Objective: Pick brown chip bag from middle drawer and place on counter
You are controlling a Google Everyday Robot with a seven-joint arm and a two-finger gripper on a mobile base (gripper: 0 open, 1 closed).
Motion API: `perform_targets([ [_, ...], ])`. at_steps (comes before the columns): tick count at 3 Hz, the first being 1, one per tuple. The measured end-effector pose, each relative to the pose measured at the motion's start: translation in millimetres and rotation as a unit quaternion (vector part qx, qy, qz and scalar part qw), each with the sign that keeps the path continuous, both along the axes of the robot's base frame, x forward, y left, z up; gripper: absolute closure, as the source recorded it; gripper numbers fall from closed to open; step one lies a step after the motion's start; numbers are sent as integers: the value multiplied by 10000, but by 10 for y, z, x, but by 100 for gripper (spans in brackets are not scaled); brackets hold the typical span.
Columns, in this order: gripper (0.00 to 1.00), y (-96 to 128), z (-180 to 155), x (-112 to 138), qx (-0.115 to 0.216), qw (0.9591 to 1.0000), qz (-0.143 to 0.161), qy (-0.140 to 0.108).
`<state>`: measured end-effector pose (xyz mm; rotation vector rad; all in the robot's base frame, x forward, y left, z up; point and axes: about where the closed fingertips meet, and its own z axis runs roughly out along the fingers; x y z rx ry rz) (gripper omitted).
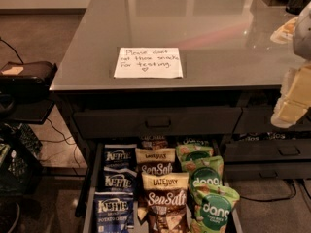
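we see middle drawer [91, 198] open below counter [218, 38]. kettle bags [115, 208] left column, brown chip bag [165, 198] front centre, green bags [211, 205] right. gripper [291, 101] far right by counter edge, up-right of bag, well apart; grip open.

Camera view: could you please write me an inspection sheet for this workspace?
Surface: glossy grey counter, carrying a white handwritten paper note.
Job's things: front crinkly brown "Sea Salt" chip bag lies in the open dark metal middle drawer, more like it behind.
Clutter: dark blue Kettle bags left, green round-logo bags right, same drawer.
Grippers: cream gripper at the right edge, beside the counter's front, apart from the drawer.
Cables: dark cable on the floor left; another right.
Surroundings: black crate, black box on a side shelf, closed drawer fronts.
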<state>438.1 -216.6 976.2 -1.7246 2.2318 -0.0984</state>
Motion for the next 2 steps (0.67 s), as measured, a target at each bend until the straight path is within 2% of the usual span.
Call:
perform_targets([
  [1, 0, 0, 0, 0, 0, 10000, 0, 0],
  [2, 0, 21, -316, -139, 221, 9997, -76, -45],
])
